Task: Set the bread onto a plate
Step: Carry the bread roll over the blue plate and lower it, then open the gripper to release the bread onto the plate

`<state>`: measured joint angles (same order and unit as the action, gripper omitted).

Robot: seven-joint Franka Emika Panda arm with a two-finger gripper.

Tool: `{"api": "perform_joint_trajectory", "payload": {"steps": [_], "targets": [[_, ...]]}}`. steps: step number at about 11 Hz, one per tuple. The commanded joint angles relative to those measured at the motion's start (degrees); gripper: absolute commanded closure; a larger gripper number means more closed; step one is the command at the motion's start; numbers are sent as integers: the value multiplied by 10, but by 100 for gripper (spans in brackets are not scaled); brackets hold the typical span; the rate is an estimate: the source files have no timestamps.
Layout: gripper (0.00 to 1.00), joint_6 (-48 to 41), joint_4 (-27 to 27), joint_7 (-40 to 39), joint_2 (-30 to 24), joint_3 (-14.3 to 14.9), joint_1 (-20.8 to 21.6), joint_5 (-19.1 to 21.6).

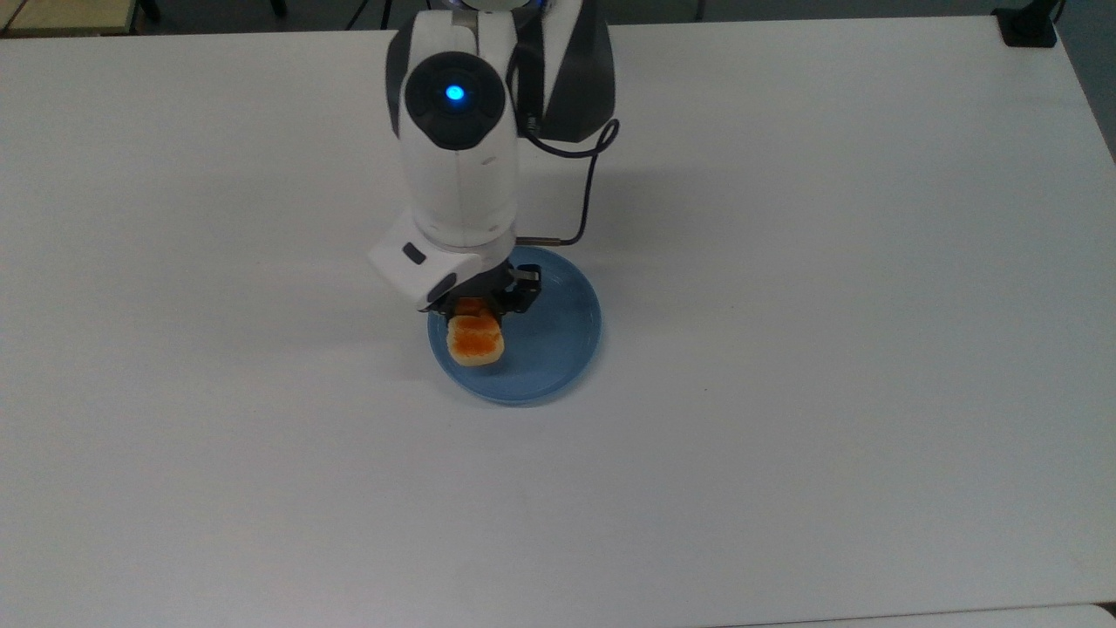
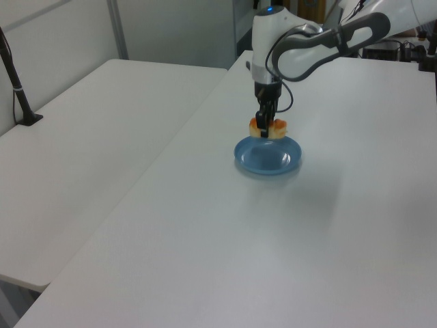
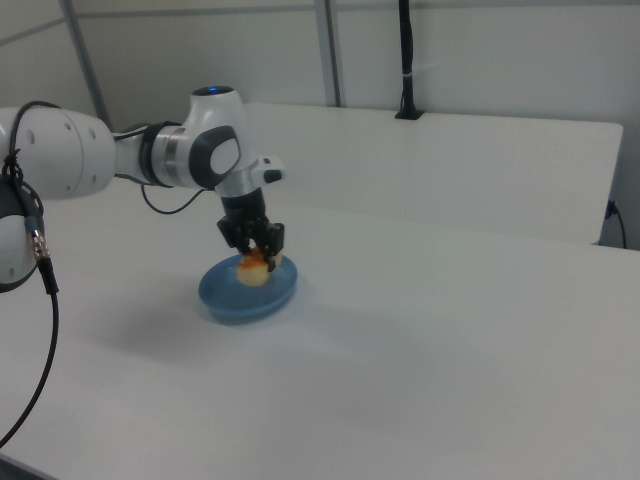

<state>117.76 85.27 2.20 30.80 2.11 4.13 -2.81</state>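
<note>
The gripper pinched the bread crosswise, holding it just above the plate near the rim on the top view's left — its long axis pointing away from the wrist — so release probably needed only a short descent.

The broad white bench lies open on every side of the round, shallow blue plate, the one low thing rising from it. Above the plate's near-left part in the top view, the white arm and the glossy orange-brown bread loaf held in its jaws block passage; the plate's right half is open.
</note>
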Motion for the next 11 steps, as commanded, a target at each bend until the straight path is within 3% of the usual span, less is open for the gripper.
{"api": "perform_joint_trajectory", "payload": {"steps": [1, 3, 4, 5, 6, 9, 11], "targets": [[48, 22, 16, 42, 5, 7, 33, 1], [40, 48, 24, 52, 10, 8, 37, -3], [25, 49, 24, 53, 11, 7, 37, -10], [22, 49, 25, 52, 10, 7, 36, -17], [0, 48, 24, 52, 9, 8, 36, -22], [0, 17, 19, 50, -29, 10, 37, -23], [0, -60, 18, 45, -114, 11, 36, -32]]}}
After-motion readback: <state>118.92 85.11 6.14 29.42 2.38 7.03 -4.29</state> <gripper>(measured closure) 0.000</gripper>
